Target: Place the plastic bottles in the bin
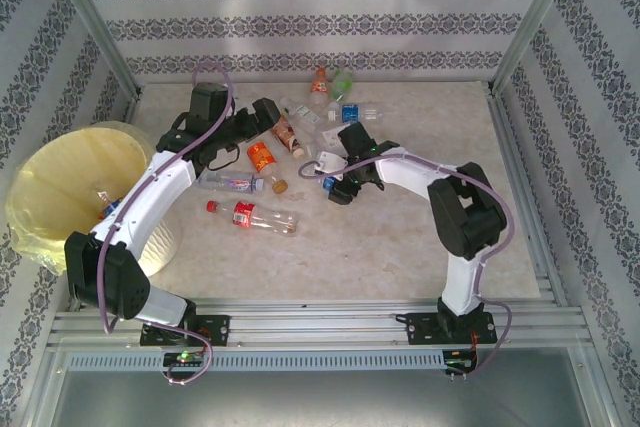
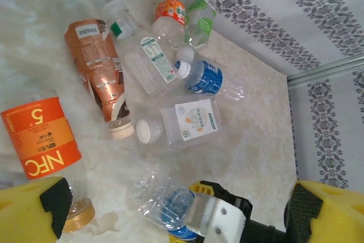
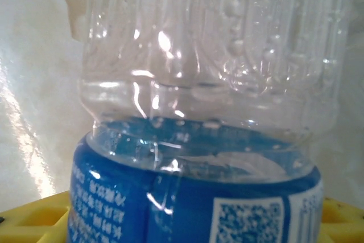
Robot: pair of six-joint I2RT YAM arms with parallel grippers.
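Note:
Several plastic bottles lie scattered mid-table. My right gripper (image 1: 335,187) has its yellow jaws closed around a clear bottle with a blue label (image 2: 165,200), which rests on the table. That bottle (image 3: 199,140) sits very close to the right wrist camera, between the yellow fingers (image 3: 34,220). My left gripper (image 1: 262,117) hovers open over the pile, its black pads (image 2: 54,197) wide apart and holding nothing. Below it lie an orange NFC bottle (image 2: 42,138), a brown bottle (image 2: 99,66) and a white-labelled square bottle (image 2: 190,120). The bin (image 1: 40,162), lined with a pale yellow bag, stands at the left with one bottle (image 1: 105,202) inside.
A red-labelled bottle (image 1: 250,215) and a clear one (image 1: 232,183) lie beside the left arm. Orange-capped (image 1: 319,80), green (image 1: 342,82) and blue-labelled (image 1: 352,112) bottles sit near the back wall. Metal frame rails border the table.

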